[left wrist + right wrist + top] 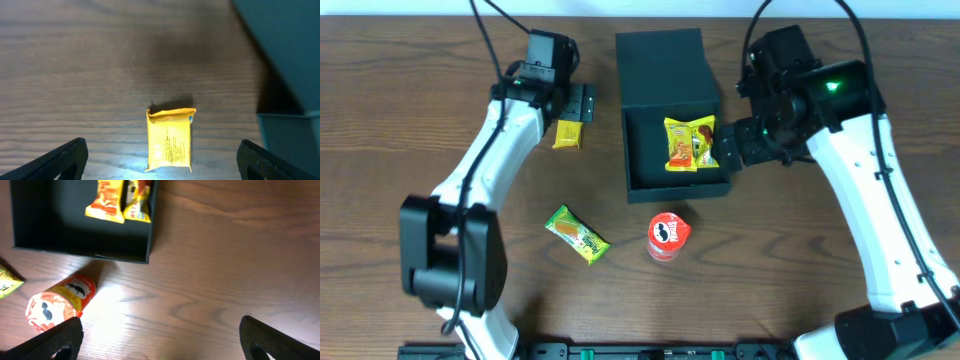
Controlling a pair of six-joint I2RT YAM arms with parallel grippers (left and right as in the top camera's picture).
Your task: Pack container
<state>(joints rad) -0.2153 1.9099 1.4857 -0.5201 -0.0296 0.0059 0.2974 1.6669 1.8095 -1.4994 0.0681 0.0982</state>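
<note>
Both pincers wide open, nothing held. Left pincer (578,105) hangs over yellow pkt (170,142), which lies flat on table (420,60) betw. its fingers. Right pincer (732,143) sits just beside container (645,150). The container is open, with snack pkts (689,143) inside on that pincer's side.

Risks, our judgement:
- The thin flat pkt may slip out, or fingers scrape table, if left closes at wrong height.
- Right arm could nudge container or knock red can (668,238) near it.

Left wrist view shows pkt centred betw. fingers, which overhead doesn't. Only overhead shows green pkt (577,234) whole, well apart from both pincers.
</note>
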